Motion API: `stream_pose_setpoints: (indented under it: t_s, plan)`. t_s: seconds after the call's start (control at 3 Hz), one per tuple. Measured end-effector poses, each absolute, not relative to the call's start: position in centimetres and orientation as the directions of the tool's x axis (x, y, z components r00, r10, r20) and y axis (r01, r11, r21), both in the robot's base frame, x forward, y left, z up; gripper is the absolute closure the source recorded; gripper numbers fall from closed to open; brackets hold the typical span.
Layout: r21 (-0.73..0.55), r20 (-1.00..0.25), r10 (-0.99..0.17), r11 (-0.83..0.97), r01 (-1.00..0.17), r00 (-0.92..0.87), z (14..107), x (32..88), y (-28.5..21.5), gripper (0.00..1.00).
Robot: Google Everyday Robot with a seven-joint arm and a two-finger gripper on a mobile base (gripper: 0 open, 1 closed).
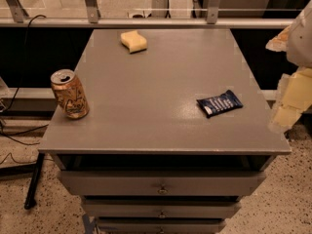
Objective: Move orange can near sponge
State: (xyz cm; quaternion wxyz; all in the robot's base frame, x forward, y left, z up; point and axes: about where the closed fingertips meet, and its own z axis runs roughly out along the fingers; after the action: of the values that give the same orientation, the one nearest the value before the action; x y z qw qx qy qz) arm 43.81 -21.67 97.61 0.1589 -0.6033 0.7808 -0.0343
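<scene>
The orange can (69,94) stands upright at the left edge of the grey cabinet top (161,91), towards the front. The pale yellow sponge (133,41) lies at the far side of the top, left of centre. My gripper (291,99) is at the right edge of the view, beside the cabinet's right side, far from both the can and the sponge. Its cream-yellow fingers (292,101) hang down near the front right corner.
A dark blue snack packet (219,103) lies on the right part of the top. Drawers (161,184) sit below the front edge. A metal rail and glass barrier (146,21) run behind the cabinet. Cables and a black leg (33,184) lie on the floor at left.
</scene>
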Motion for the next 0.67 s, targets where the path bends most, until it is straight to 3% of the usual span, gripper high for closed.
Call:
stream_pose_setpoints:
  t_s: [0.33, 0.67]
  plan:
    - [-0.245, -0.213, -0.952, 0.268, -0.932, -0.218, 97.5, 43.9, -21.4, 0.0]
    - [-0.228, -0.326, -0.932, 0.24, -0.943, -0.158, 96.0, 45.3, -17.2, 0.0]
